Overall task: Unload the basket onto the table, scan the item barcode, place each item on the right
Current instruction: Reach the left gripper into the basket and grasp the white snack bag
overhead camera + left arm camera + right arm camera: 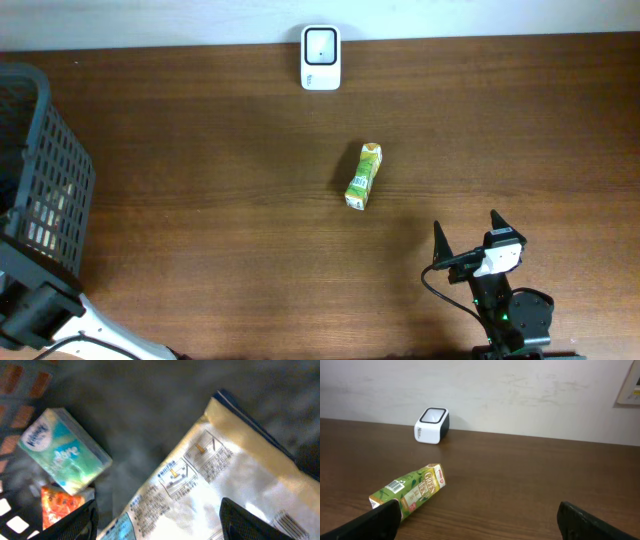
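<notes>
Lying flat, the green carton rests beyond the right pincer.

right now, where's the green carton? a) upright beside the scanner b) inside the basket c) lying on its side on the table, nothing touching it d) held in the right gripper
C: the green carton lies flat on the table, apart from the scanner and from the open right gripper.

Left fingers and right fingers both spread wide apart.
</notes>
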Controlling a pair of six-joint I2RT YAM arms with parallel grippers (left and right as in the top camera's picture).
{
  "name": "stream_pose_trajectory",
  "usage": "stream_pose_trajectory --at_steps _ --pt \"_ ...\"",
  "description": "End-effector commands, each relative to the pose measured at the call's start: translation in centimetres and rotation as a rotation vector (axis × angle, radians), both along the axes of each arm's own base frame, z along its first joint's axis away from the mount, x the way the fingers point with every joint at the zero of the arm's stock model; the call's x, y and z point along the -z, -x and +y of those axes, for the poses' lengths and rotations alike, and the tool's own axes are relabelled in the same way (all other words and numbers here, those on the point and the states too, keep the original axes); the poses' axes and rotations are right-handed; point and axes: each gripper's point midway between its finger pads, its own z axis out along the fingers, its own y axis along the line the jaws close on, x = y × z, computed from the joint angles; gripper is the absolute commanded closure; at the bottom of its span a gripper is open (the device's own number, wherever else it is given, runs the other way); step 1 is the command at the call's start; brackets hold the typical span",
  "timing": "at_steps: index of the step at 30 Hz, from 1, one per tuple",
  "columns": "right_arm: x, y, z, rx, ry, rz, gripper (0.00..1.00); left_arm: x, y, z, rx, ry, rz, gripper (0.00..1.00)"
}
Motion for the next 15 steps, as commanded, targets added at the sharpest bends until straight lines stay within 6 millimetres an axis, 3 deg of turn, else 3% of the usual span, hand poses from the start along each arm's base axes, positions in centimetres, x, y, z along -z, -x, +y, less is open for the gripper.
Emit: stream_pose_trajectory --at_steps 1,3,5,6,10,15 --pt "0.3 0.0 0.2 -0.007 -0.001 0.003 0.01 -1.0 -1.1 0.5 -0.018 -0.043 -0.02 0.23" --pt "0.3 0.0 0.2 -0.007 -0.001 0.003 0.01 -2.2 -3.2 -0.9 0.074 -0.004 -0.089 0.21" --pt "0.3 0.0 0.2 -0.007 -0.001 0.003 0.01 -3.1 -5.8 -4.1 0.251 0.119 -0.198 0.18" --pt "0.3 0.0 0.2 -0.007 -0.001 0.003 0.01 -3.1 -6.2 -5.8 0.306 0.182 -0.219 0.12" --pt "0.3 0.0 0.2 -0.007 -0.001 0.003 0.01 -2.5 -3.3 -9.0 0.354 0.317 -0.109 0.08" --pt "0.3 0.0 0.2 -0.007 -0.001 0.003 0.01 -2.4 -2.5 -9.5 0.348 0.344 -0.084 0.08"
